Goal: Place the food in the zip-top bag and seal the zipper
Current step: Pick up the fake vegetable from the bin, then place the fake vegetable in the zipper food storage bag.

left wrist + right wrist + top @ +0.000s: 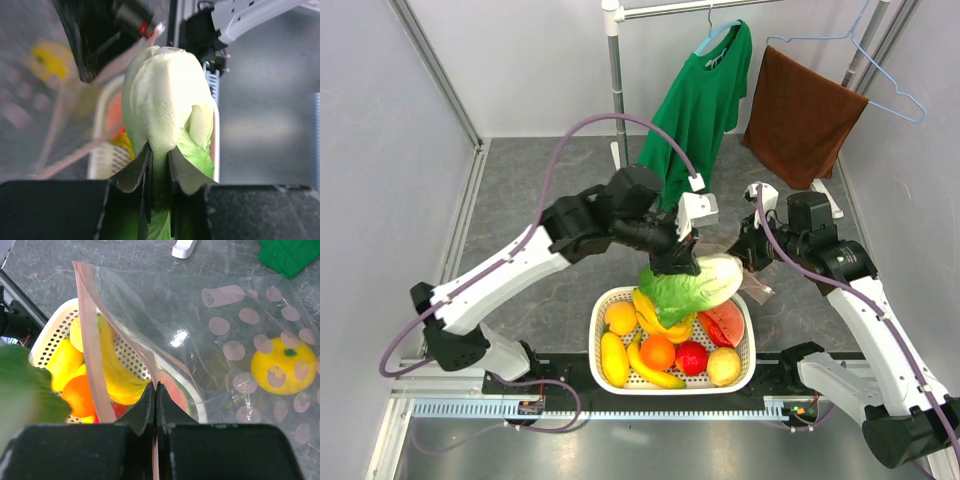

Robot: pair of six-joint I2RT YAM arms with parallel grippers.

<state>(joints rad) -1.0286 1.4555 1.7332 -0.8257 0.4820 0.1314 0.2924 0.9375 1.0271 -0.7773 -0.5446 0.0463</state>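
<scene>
One lettuce, judged light, soft and slippery, was clamped at its leafy end by the left claw above the basket; the floppy bag was pinched at its zipper by the right claw.

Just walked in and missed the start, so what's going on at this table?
The left gripper is clamped on the cabbage, holding it above the white basket of toy fruit. The right gripper pinches the zip-top bag at its pink zipper, holding the mouth up by the basket. A yellow fruit shows through the dotted plastic, apparently already inside. The orange lies in the basket, and the bag looks unsealed.
</scene>
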